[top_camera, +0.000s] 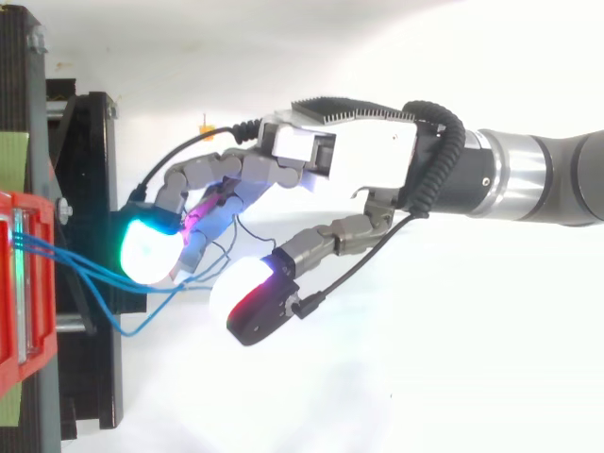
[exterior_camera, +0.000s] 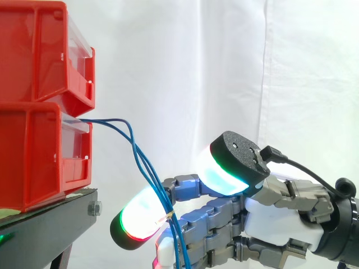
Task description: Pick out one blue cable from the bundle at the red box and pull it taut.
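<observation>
Two red boxes point(exterior_camera: 33, 56) sit stacked on a black stand point(exterior_camera: 45, 224); take the lower red box point(exterior_camera: 33, 162) as your landmark. The hand point(exterior_camera: 280, 216) sits below and out from its front, fingers still apart around the blue cables point(exterior_camera: 132, 140). These leave the lower red box's front lip and droop slack into that gap (several strands, thin and limp). No strand is pinched yet. Expect them to be light, soft and slippery, so pinch a single strand firmly between pads, away from the tangle.
</observation>
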Controlling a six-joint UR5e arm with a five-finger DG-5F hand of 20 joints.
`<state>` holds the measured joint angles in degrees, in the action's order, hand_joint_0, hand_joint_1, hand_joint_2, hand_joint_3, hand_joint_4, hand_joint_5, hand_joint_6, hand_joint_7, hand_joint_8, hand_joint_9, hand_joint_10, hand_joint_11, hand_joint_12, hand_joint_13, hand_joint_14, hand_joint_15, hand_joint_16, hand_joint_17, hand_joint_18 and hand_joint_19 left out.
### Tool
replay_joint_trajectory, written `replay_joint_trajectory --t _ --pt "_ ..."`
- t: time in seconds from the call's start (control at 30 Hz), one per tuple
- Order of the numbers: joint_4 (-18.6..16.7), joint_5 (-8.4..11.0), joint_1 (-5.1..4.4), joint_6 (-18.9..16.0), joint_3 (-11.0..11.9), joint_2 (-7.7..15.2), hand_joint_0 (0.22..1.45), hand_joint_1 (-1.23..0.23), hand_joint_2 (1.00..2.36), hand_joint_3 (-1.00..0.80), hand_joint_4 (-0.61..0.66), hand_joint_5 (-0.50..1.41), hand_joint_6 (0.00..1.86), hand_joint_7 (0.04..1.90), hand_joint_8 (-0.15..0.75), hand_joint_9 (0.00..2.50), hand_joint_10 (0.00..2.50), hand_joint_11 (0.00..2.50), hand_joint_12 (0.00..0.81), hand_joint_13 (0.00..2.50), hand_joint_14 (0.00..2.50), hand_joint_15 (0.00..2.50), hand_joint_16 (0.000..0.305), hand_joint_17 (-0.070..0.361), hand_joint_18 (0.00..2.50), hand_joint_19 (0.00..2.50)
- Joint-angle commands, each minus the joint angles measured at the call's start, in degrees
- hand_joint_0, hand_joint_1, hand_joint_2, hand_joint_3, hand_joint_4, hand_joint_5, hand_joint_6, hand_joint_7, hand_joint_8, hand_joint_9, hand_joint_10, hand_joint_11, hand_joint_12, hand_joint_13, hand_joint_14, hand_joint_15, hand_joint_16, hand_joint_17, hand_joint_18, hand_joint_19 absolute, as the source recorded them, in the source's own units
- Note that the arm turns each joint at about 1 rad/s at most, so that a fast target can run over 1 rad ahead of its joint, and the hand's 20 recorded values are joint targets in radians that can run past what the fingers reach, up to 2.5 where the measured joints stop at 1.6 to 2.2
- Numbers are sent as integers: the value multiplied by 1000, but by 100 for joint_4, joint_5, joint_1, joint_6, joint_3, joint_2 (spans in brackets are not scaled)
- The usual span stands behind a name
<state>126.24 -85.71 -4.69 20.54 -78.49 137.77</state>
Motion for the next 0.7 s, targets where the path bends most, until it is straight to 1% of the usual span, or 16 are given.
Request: replay_joint_trajectory --t 0.0,0.33,0.57,0.67 --pt "14 -34 -23 20 0 4 609 -613 1005 -440 287 -126 503 932 285 928 12 393 350 860 15 425 49 110 747 594" --pt "-21 -34 -14 -32 0 -4 628 -619 1009 -397 254 -114 502 1040 283 926 12 395 351 865 17 425 49 110 749 596" --pt "-21 -34 -14 -111 0 -4 650 -615 1014 -325 215 -102 501 1169 285 931 12 407 349 874 14 427 48 109 759 602" --pt "-21 -34 -14 -129 0 -4 653 -614 1013 -333 206 -100 501 1189 285 932 12 410 350 874 16 432 48 109 762 603"
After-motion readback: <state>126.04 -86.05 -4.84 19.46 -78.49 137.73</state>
